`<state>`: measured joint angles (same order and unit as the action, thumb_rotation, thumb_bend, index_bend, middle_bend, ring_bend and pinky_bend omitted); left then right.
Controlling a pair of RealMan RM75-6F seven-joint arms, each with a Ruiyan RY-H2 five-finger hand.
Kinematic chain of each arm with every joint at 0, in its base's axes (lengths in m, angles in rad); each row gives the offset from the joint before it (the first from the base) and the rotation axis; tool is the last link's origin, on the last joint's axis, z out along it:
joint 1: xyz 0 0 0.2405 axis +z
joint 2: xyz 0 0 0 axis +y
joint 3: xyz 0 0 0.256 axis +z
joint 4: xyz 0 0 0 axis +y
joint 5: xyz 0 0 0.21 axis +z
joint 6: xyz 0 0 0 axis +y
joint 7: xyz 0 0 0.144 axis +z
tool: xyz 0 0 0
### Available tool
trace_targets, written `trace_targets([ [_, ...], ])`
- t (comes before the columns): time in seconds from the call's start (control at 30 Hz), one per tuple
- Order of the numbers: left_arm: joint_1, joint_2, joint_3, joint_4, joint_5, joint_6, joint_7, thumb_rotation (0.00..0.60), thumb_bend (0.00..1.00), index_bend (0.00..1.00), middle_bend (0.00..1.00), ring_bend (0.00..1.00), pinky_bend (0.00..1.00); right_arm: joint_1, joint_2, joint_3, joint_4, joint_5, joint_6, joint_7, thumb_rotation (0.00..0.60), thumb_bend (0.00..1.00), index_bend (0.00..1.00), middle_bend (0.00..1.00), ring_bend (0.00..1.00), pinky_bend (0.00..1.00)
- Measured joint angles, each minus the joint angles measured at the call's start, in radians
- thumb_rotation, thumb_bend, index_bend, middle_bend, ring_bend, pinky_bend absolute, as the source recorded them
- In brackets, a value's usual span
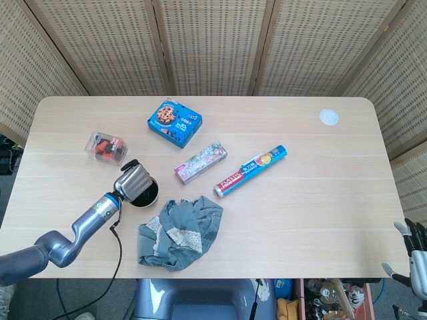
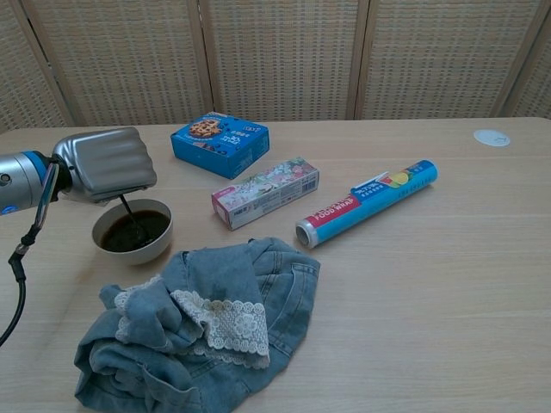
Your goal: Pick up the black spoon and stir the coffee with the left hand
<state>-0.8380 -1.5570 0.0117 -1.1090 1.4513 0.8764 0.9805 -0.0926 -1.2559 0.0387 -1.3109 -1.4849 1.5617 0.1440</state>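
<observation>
A white cup of dark coffee (image 2: 133, 230) stands at the front left of the table, just left of the denim cloth; from the head camera it is the cup (image 1: 148, 197). My left hand (image 2: 103, 163) hovers over the cup's far-left rim with its fingers curled around the black spoon (image 2: 131, 218), whose thin handle drops from the hand and dips into the coffee. From above, the left hand (image 1: 131, 181) covers most of the cup. My right hand (image 1: 416, 257) is held beside the table's front right corner, fingers apart, holding nothing.
A crumpled denim cloth with lace (image 2: 202, 323) lies right of the cup. Behind it sit a blue cookie box (image 2: 219, 143), a floral box (image 2: 265, 191), a blue foil roll (image 2: 366, 202) and a clear snack pack (image 1: 106, 147). A white lid (image 2: 492, 137) lies far right.
</observation>
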Motion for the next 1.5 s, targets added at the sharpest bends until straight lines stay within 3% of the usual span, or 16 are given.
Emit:
trace_targets([
  [0.63, -0.046, -0.096, -0.056, 0.099, -0.069, -0.040, 0.056, 0.600, 0.42, 0.70, 0.85, 0.71, 0.72, -0.008, -0.002, 0.003, 0.009, 0.015, -0.003, 0.005, 0.600, 0.21, 0.17, 0.16, 0.00, 0.00],
  [1.33, 0.025, -0.016, -0.007, 0.035, -0.063, 0.018, 0.007, 0.600, 0.42, 0.70, 0.85, 0.71, 0.72, -0.004, 0.004, -0.001, -0.013, -0.007, 0.009, -0.015, 0.600, 0.21, 0.17, 0.16, 0.00, 0.00],
  [1.4, 0.030, -0.014, -0.010, 0.025, -0.073, 0.022, 0.019, 0.600, 0.42, 0.65, 0.85, 0.71, 0.72, -0.005, 0.004, -0.001, -0.014, -0.007, 0.010, -0.015, 0.600, 0.21, 0.17, 0.16, 0.00, 0.00],
  [1.5, 0.037, -0.009, -0.014, 0.012, -0.085, 0.028, 0.031, 0.600, 0.42, 0.51, 0.84, 0.71, 0.72, -0.005, 0.004, -0.001, -0.014, -0.007, 0.009, -0.014, 0.600, 0.21, 0.17, 0.16, 0.00, 0.00],
])
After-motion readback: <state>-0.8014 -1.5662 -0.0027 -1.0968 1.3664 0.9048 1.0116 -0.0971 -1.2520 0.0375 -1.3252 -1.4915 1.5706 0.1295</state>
